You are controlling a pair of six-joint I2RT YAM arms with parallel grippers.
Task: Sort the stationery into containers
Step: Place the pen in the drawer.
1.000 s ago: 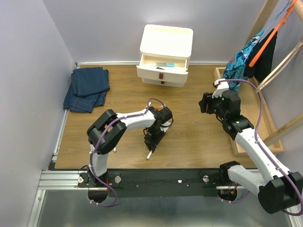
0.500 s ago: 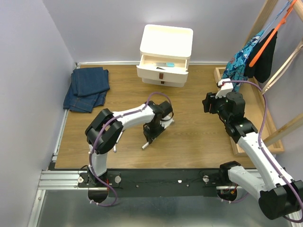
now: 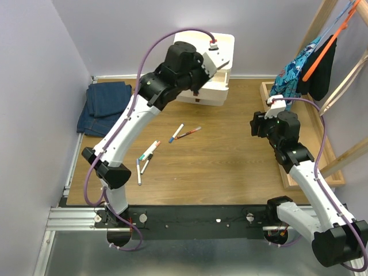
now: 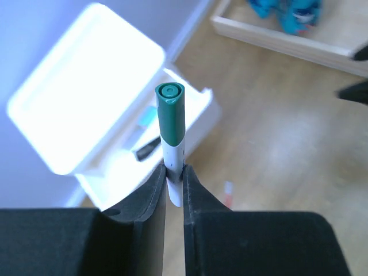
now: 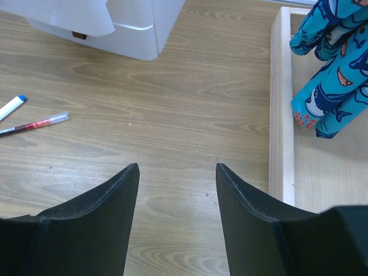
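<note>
The left arm (image 3: 129, 118) reaches to the back of the wooden worktop (image 3: 230, 167), and the left jaws are clenched on a white marker with a green cap (image 4: 171, 115). They hold it in the air right by the cream-white plastic three-drawer cabinet (image 3: 204, 41). Its top drawer (image 4: 198, 123) is pulled out. From the wrist view I can make out two things lying inside, a pale blue item (image 4: 148, 117) and a dark slim item (image 4: 148, 148), both too blurred to name. I can't tell whether the marker is directly over the drawer or just in front of it. The lower drawers look pushed in, with a small brown handle (image 3: 196, 101) showing, and their insides are hidden. The rest of the stationery lies loose on the worktop. A white pen with a blue cap (image 3: 176, 133) is just beside a clear pen with a red core (image 3: 190, 133), and a small cluster of white pens (image 3: 146, 155) lies nearer the arm bases. The right arm (image 3: 299, 167) hangs off to the right, and the right jaws are spread apart with nothing between them. Beside it is a shallow wooden tray (image 5: 282, 98), with a blue patterned cloth (image 5: 325, 75) hanging over it. Folded blue jeans (image 3: 106, 106) sit in the far left corner.
</note>
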